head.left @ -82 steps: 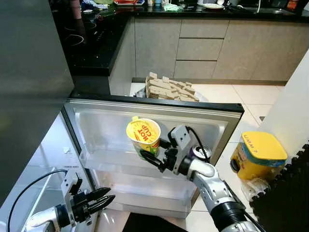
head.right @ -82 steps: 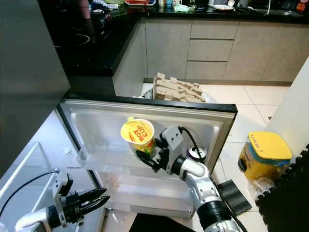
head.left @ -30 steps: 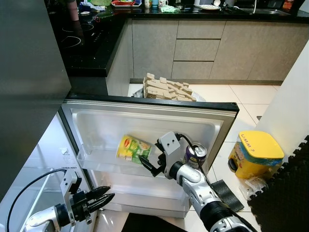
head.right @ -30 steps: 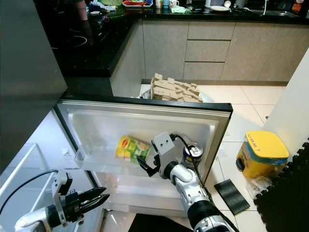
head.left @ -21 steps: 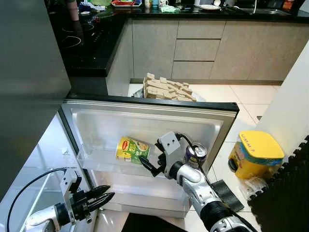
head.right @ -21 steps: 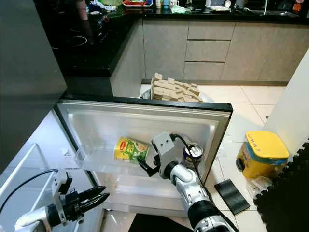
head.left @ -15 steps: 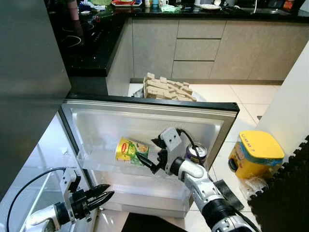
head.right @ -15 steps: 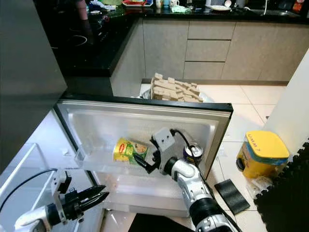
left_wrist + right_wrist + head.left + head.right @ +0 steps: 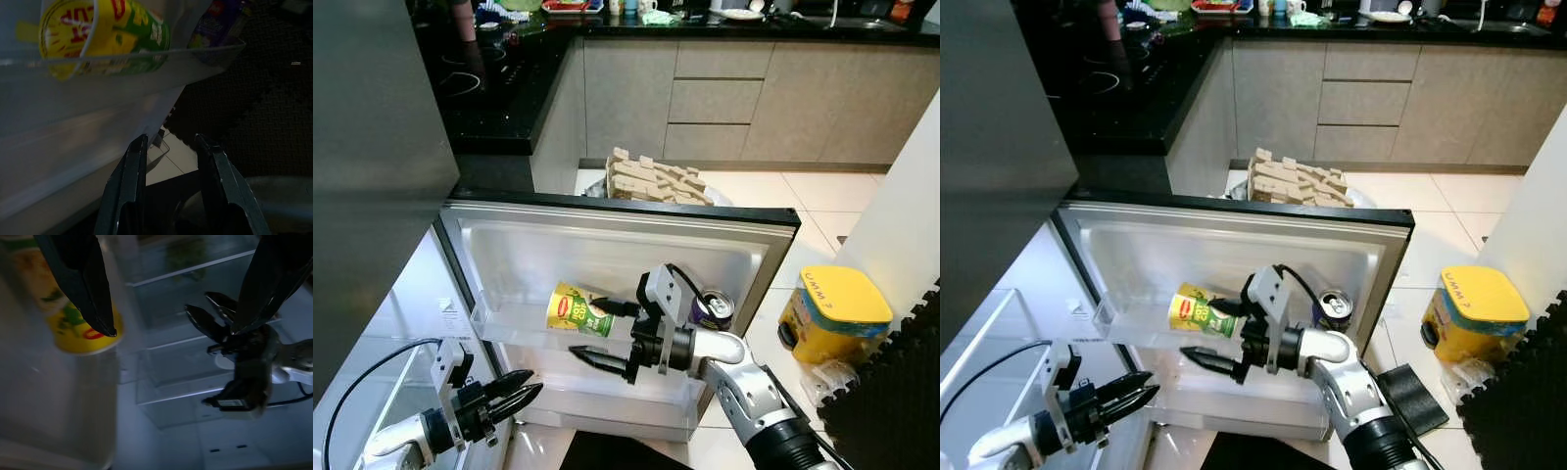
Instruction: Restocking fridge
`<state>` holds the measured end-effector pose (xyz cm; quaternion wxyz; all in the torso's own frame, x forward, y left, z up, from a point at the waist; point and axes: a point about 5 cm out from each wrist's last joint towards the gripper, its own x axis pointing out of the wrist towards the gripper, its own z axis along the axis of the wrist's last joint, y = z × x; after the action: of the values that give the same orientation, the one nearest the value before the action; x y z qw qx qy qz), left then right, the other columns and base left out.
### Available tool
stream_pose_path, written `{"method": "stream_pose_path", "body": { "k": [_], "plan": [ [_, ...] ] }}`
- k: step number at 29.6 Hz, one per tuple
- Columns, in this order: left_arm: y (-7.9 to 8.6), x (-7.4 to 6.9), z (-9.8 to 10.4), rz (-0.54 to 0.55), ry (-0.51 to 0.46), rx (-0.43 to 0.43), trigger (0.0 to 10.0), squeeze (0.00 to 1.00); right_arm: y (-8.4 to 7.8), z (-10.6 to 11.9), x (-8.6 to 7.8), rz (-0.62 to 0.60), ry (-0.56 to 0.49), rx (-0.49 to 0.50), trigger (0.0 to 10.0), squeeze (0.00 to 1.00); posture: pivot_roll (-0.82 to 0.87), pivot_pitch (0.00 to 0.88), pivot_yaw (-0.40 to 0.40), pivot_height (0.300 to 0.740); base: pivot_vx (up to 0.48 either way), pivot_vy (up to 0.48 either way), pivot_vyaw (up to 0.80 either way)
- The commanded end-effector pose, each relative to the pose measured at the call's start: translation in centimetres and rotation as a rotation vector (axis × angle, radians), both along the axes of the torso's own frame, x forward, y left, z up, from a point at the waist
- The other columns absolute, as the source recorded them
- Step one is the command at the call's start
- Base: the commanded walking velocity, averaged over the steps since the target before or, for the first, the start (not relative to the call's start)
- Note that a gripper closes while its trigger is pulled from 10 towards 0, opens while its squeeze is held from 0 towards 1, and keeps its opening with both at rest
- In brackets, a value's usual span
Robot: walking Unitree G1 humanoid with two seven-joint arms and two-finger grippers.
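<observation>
A yellow-and-green noodle cup (image 9: 576, 308) lies on its side in the upper shelf (image 9: 509, 325) of the open fridge door, lid end pointing left. My right gripper (image 9: 588, 329) hangs open just in front of that shelf. Its upper finger is near the cup's base and its lower finger sits below the shelf rim, and nothing is held. The right wrist view has the cup (image 9: 78, 316) beside one finger (image 9: 80, 281). A purple soda can (image 9: 710, 307) stands at the shelf's right end. My left gripper (image 9: 509, 394) is low at the left, open and holding nothing.
A lower door shelf (image 9: 607, 397) sits beneath. A yellow-lidded bin (image 9: 835, 313) stands on the floor to the right, next to black mats (image 9: 891, 392). A basket of wooden blocks (image 9: 656, 179) lies beyond the door. Grey cabinets (image 9: 724, 98) and a black counter (image 9: 499, 88) run along the back.
The cup, held upright in my right gripper 2.8 s ago, was tipped onto its side in the shelf. The gripper has let go, opened wide and drawn back slightly.
</observation>
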<state>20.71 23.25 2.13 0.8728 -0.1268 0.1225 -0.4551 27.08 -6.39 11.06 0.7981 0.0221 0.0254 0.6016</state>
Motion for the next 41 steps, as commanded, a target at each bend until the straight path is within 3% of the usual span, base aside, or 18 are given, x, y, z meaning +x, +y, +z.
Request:
{"method": "stream_pose_path", "body": {
  "k": [1,9,11,16,18,19,24,29,30,33,36,38,41],
  "plan": [
    [0.5,-0.6,-0.6,0.012,0.044,0.011,10.0,0.0,0.2,0.7,-0.6,0.059,0.004,0.023,10.0,0.0,-0.07,0.0,-0.027,0.74,0.0,0.0,0.0],
    [0.3,-1.4,-1.9,0.045,0.101,0.005,10.0,0.0,0.1,1.7,0.4,0.034,-0.015,-0.007,10.0,0.0,-0.07,0.0,-0.027,0.74,0.0,0.0,0.0],
    [0.0,-1.9,-3.0,0.105,0.147,0.008,10.0,0.0,0.1,2.1,2.0,-0.004,-0.046,-0.07,10.0,0.0,-0.07,0.0,-0.028,0.74,0.0,0.0,0.0],
    [-0.3,-2.6,-3.8,0.119,0.185,-0.004,10.0,0.0,-0.1,2.3,2.1,0.007,-0.046,-0.066,10.0,0.0,-0.07,0.0,-0.028,0.74,0.0,0.0,0.0],
    [-0.4,-2.9,-4.0,0.123,0.199,-0.01,10.0,0.0,-0.3,2.1,1.8,0.022,-0.038,-0.072,10.0,0.0,-0.06,0.0,-0.032,0.74,0.0,0.0,0.0],
    [-0.4,-3.5,-4.5,0.139,0.226,-0.015,10.0,0.0,-0.9,1.4,0.7,0.085,-0.009,-0.09,10.0,0.0,-0.06,0.0,-0.032,0.74,0.0,0.0,0.0],
    [-0.5,-4.0,-5.0,0.154,0.256,-0.018,10.0,0.0,-1.9,0.6,-1.6,0.224,0.058,-0.095,10.0,0.0,-0.06,0.0,-0.032,0.74,0.0,0.0,0.0],
    [-0.7,-4.2,-5.5,0.166,0.275,-0.012,10.0,0.0,-2.4,-0.1,-2.8,0.3,0.103,-0.119,10.0,0.0,-0.07,0.0,-0.032,0.74,0.0,0.0,0.0],
    [-0.8,-4.4,-6.0,0.195,0.299,0.012,10.0,0.0,-3.4,-2.0,-4.0,0.317,0.174,-0.189,10.0,0.0,-0.07,0.0,-0.036,0.74,0.0,0.0,0.0],
    [-0.9,-4.5,-6.2,0.21,0.307,0.021,10.0,0.0,-3.9,-2.8,-4.3,0.31,0.199,-0.221,10.0,0.0,-0.07,0.0,-0.037,0.74,0.0,0.0,0.0],
    [-1.0,-5.1,-6.8,0.235,0.343,0.036,10.0,0.0,-6.8,-6.4,-5.2,0.202,0.333,-0.352,10.0,0.0,-0.08,0.0,-0.038,0.74,0.0,0.0,0.0],
    [-1.0,-5.1,-6.8,0.235,0.343,0.036,10.0,0.0,-6.8,-6.4,-5.2,0.202,0.333,-0.352,10.0,0.0,-0.08,0.0,-0.038,0.74,0.0,0.0,0.0],
    [-1.1,-6.0,-7.6,0.287,0.392,0.048,10.0,0.0,-11.8,-10.0,-5.7,0.006,0.502,-0.519,10.0,0.0,-0.08,0.0,-0.038,0.74,0.0,0.0,0.0]
  ]
}}
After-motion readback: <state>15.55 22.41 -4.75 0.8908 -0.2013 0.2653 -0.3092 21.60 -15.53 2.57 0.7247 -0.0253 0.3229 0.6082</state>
